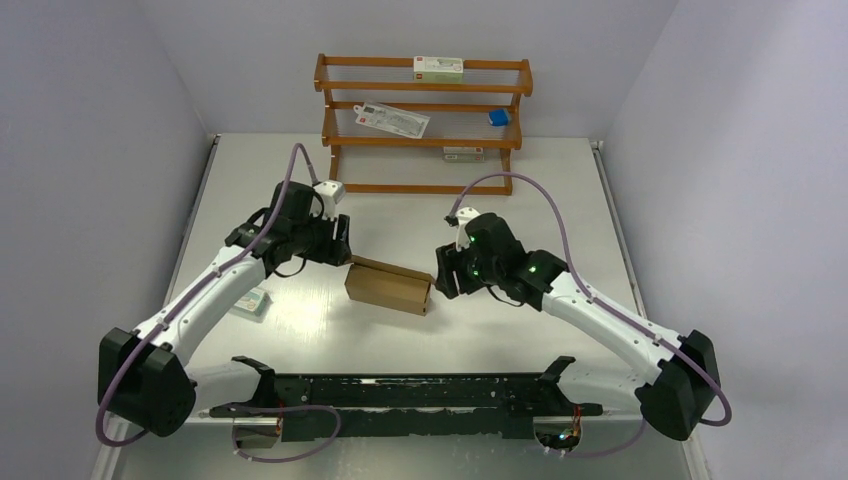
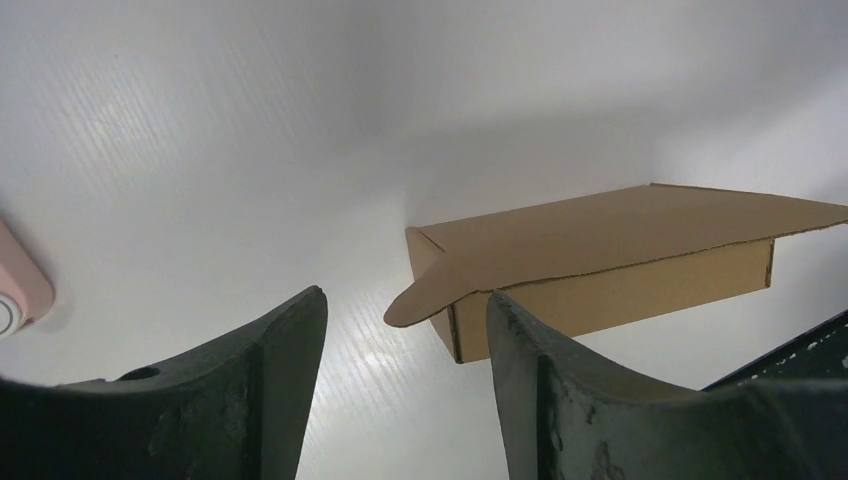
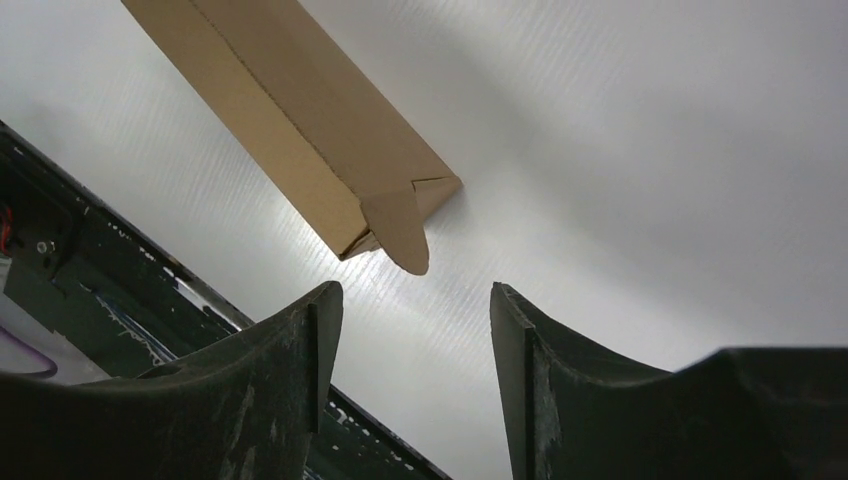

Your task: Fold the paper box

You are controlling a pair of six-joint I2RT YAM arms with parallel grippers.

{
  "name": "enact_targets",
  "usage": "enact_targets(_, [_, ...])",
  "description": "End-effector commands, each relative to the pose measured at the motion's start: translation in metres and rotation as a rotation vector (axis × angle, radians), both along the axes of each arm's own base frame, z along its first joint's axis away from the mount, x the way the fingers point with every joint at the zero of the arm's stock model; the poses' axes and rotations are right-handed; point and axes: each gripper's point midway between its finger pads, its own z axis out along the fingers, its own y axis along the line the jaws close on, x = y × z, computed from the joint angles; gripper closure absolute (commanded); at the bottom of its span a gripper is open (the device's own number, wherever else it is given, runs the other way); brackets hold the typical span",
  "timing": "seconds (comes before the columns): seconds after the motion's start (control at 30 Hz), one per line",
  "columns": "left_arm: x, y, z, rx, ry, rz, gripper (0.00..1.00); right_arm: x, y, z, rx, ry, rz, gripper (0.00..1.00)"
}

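The paper box (image 1: 388,285) is a small shallow brown cardboard box lying on the white table between the two arms. In the left wrist view the paper box (image 2: 600,265) shows its lid lying over it and a rounded tab sticking out at the near corner. My left gripper (image 2: 405,300) is open just short of that tab, nothing between its fingers. In the right wrist view the paper box (image 3: 300,120) ends in a rounded tab pointing at my right gripper (image 3: 415,290), which is open and empty. From above, the left gripper (image 1: 340,250) and right gripper (image 1: 445,275) flank the box ends.
A wooden rack (image 1: 425,120) at the back holds white cartons and a blue item. A small white packet (image 1: 250,300) lies beside the left arm. A black frame (image 1: 410,395) runs along the near edge. A pink-white object (image 2: 15,290) shows at the left wrist view's edge.
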Motion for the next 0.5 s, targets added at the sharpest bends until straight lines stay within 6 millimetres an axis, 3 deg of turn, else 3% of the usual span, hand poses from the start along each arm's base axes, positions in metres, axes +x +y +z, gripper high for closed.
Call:
enact_targets(0.0, [0.009,-0.006,0.007,-0.007,-0.029,-0.067,0.36,0.003,0.007,-0.006,0.002,-0.014,-0.012,0.41])
enact_targets(0.47, [0.008,-0.007,-0.007,0.014,-0.01,-0.11,0.37,0.006,0.022,-0.017,-0.038,-0.01,0.013,0.56])
